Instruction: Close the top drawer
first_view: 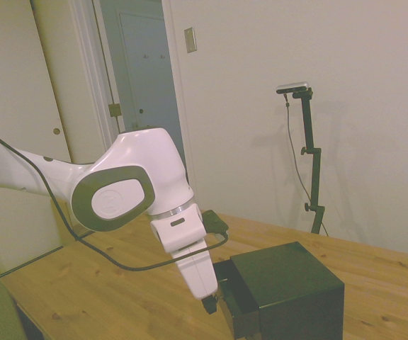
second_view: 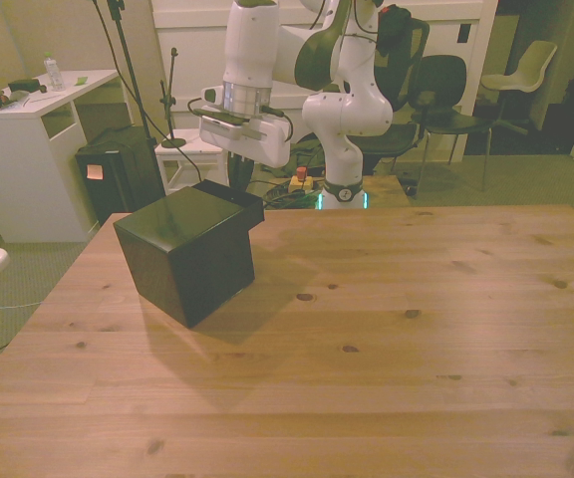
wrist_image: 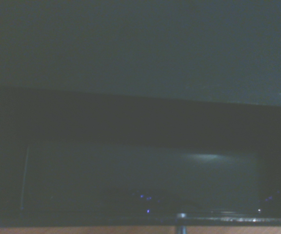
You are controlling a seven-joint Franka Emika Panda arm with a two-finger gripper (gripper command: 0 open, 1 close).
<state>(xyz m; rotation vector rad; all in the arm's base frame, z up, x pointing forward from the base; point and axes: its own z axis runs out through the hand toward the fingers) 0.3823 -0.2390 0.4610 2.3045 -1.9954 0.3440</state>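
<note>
A small black cube cabinet [first_view: 289,290] [second_view: 187,254] stands on the wooden table [second_view: 387,329]. Its top drawer [first_view: 227,280] [second_view: 233,200] is pulled partway out, on the cabinet's side that faces the arm. My gripper [first_view: 209,303] [second_view: 238,171] hangs close in front of the drawer's front, at about its height. In the wrist view I look down on the cabinet top [wrist_image: 140,48], the dark inside of the top drawer [wrist_image: 140,170], and its small silvery knob [wrist_image: 181,215] at the drawer's front edge.
A black cable [first_view: 140,263] loops from the arm to the wrist. Beyond the table stand a white desk [second_view: 28,149] and a black bin [second_view: 118,169] at the front view's left, a red button box [second_view: 299,181], and chairs [second_view: 446,90].
</note>
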